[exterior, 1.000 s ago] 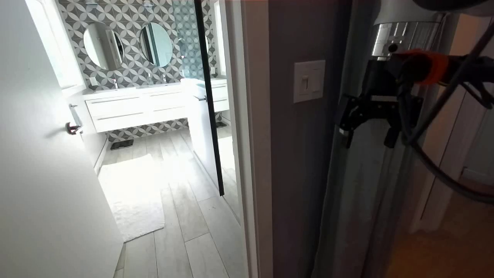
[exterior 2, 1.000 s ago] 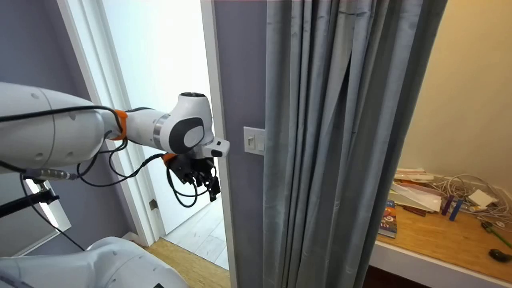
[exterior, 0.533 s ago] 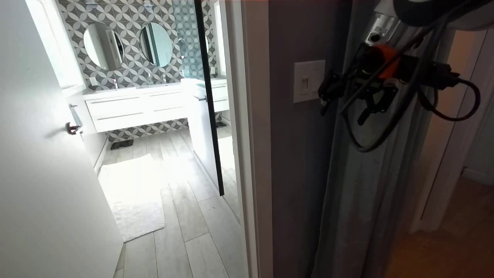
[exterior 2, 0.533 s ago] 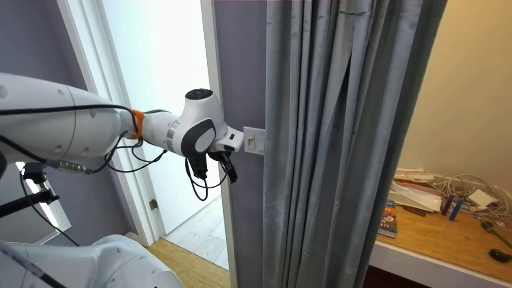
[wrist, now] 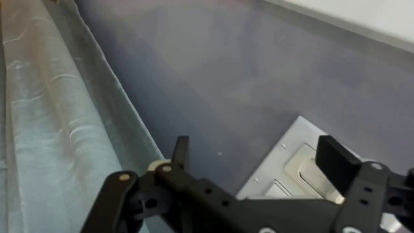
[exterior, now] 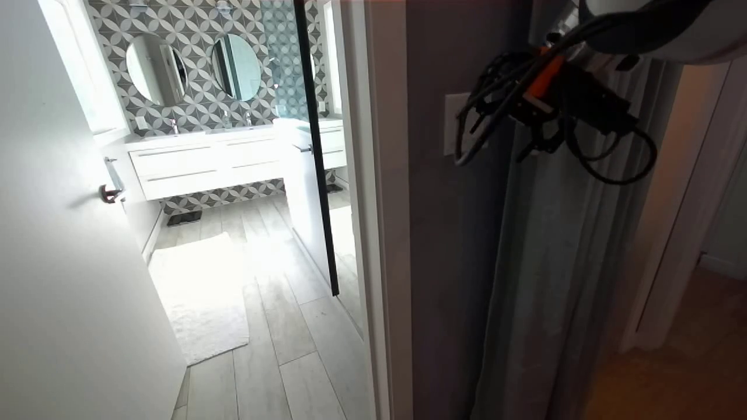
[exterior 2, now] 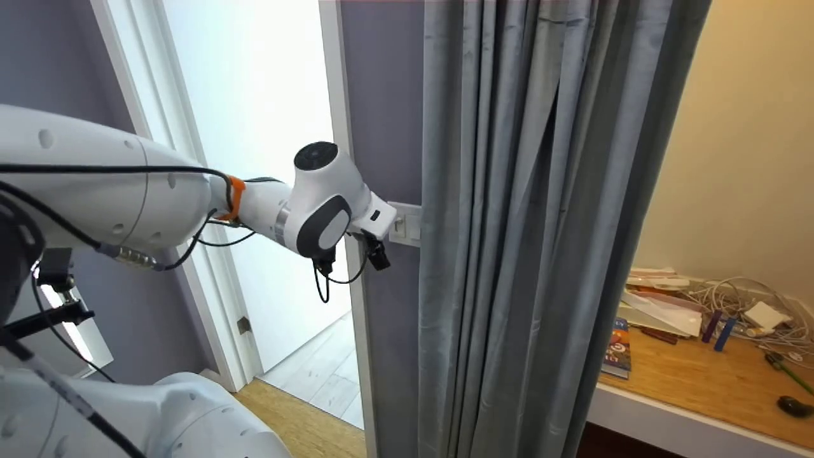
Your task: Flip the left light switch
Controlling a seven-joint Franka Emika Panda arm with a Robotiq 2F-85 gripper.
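The switch plate (exterior 2: 407, 237) is the landmark throughout, fixed to a wall between a door frame (exterior 2: 346, 159) and a curtain (exterior 2: 496, 254). The left light switch (wrist: 310, 174) occupies the door-frame side of the plate; its setting cannot be told. The claw (wrist: 255, 149) is near the plate, its two fingers spread wide with nothing between them. This stance suggests a prod rather than a grasp: one fingertip could push while the other stands clear on the curtain side of the plate. The arm (exterior 2: 318, 203) reaches in from the door-frame side, its wrist tipped, presumably to aim a finger at the switch.

Wrist view: one finger (wrist: 338, 165) overlaps the left light switch, and a flat rocker (wrist: 277, 190) lies beside it, toward the curtain side of the plate. In an exterior view, by contrast, the fingers appear lower than the plate, so the overlap may be one of sightline only; contact cannot be confirmed. In an exterior view a looped cable (exterior: 467, 158) crosses in front of the plate and helps to hide its switches.
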